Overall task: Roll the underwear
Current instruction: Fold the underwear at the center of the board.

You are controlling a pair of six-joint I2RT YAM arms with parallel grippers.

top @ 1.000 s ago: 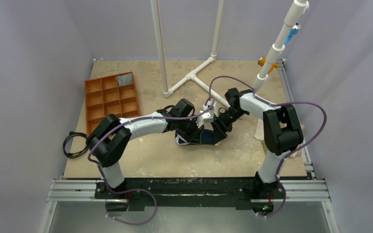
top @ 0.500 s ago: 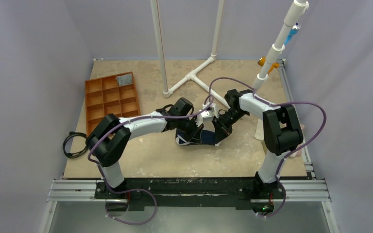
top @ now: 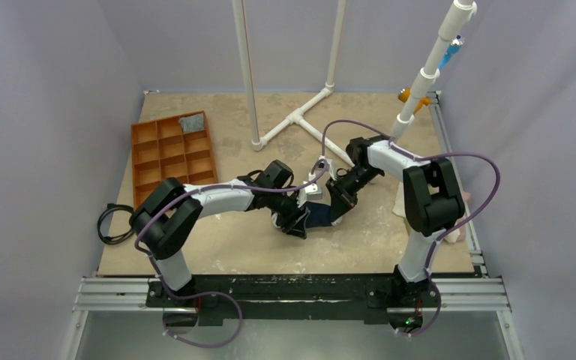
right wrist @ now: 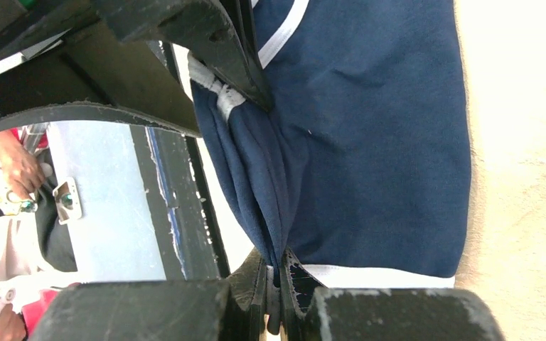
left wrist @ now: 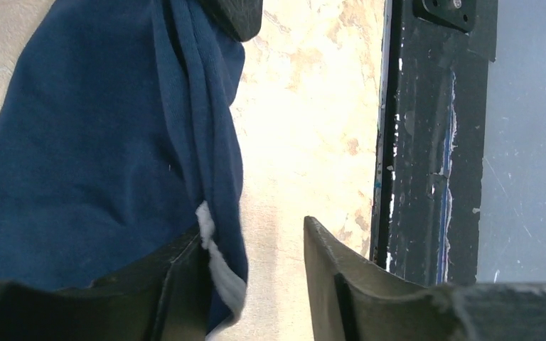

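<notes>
Pinches a fold of the underwear (top: 319,216) in the closed right gripper (right wrist: 282,284), well right of the tray (top: 172,154). Holds the left gripper (left wrist: 252,241) half parted, gripping nothing, one finger against the cloth's white trim.

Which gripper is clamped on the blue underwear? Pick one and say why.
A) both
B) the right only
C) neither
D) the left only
B: the right gripper is shut on a fold of the underwear, while the left gripper stands open, with bare table showing between its jaws.
</notes>
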